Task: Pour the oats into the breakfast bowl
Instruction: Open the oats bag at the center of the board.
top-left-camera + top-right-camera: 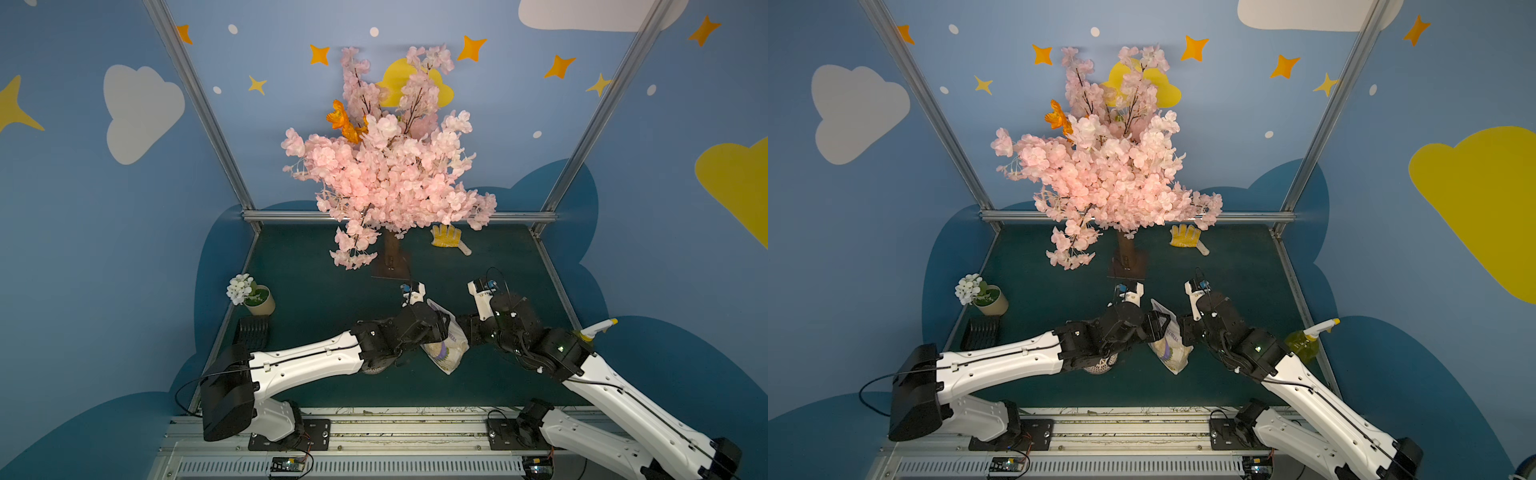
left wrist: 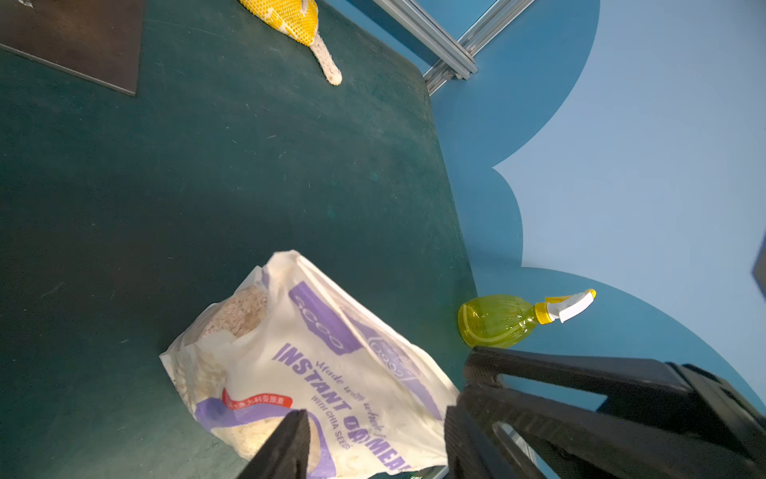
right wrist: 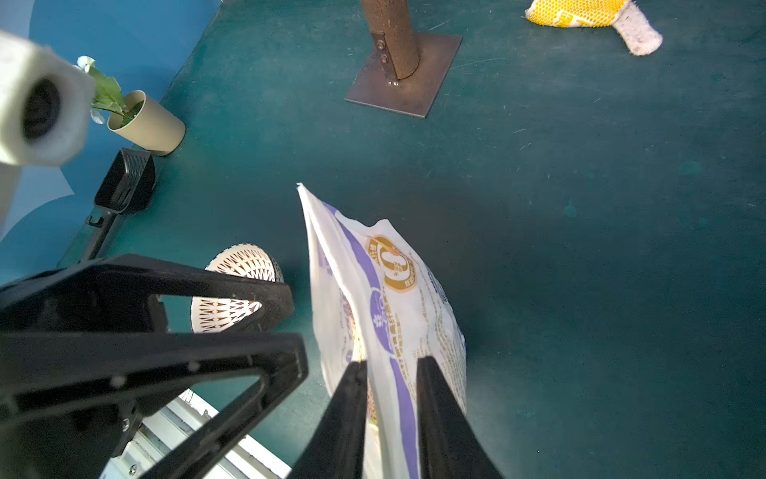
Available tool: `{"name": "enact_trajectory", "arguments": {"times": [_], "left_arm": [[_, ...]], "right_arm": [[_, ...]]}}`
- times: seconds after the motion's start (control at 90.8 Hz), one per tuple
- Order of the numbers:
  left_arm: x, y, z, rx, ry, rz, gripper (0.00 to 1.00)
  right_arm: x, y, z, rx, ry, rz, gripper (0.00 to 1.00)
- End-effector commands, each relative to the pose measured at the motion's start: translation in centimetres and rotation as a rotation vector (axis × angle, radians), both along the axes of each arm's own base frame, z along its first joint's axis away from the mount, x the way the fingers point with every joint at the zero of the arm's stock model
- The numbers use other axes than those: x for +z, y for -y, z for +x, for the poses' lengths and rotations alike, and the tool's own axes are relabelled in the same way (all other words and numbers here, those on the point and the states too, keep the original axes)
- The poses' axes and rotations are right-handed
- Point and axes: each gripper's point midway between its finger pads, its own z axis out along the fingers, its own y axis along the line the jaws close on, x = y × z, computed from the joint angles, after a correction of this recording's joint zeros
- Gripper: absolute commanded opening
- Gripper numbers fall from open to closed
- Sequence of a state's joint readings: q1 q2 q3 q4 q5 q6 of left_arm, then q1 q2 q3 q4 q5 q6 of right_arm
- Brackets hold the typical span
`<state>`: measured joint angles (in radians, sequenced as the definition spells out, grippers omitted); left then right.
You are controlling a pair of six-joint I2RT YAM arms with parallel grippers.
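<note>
Right wrist view shows the right gripper pinching the bag of oats, with both fingers pressed on the plastic, and the thin edge of the bag points away from them. Pale flakes are visible through the clear part of the bag in the left wrist view. Jaws of the left gripper are spread close to the bag; if they touch it I cannot tell. The bowl sits on the green table near the bag, partly under the left arm in both top views
</note>
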<state>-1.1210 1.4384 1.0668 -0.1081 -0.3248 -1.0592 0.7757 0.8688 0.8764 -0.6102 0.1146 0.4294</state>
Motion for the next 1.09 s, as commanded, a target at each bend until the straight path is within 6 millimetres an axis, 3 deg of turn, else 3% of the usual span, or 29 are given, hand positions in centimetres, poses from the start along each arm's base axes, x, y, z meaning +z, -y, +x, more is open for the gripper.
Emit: {"name": "enact_trajectory", "arguments": {"times": [0.0, 0.297, 0.419, 0.672, 0.925, 1.079], "left_arm": [[0.6, 0.4, 0.3, -0.002, 0.004, -0.009, 0.56], [0.7, 0.3, 0.4, 0.008, 0.003, -0.009, 0.56], [0.7, 0.1, 0.4, 0.017, -0.001, -0.002, 0.57], [1.0, -0.2, 1.1, 0.049, -0.012, 0.06, 0.54], [-0.9, -0.5, 1.0, 0.068, -0.072, 0.099, 0.43], [-1.9, -0.6, 1.0, 0.066, -0.079, 0.123, 0.42]], "right_arm": [[0.1, -0.1, 0.0, 0.004, 0.009, 0.021, 0.26], [-2.1, -0.5, 0.0, 0.037, -0.031, -0.038, 0.18], [-2.0, -0.9, -0.1, 0.058, -0.04, -0.04, 0.0], [-0.3, -1.9, -0.9, 0.09, -0.029, 0.024, 0.0], [0.2, -1.8, -1.1, 0.087, -0.003, 0.037, 0.0], [0.3, -1.9, -1.0, 0.087, 0.002, 0.045, 0.0]]}}
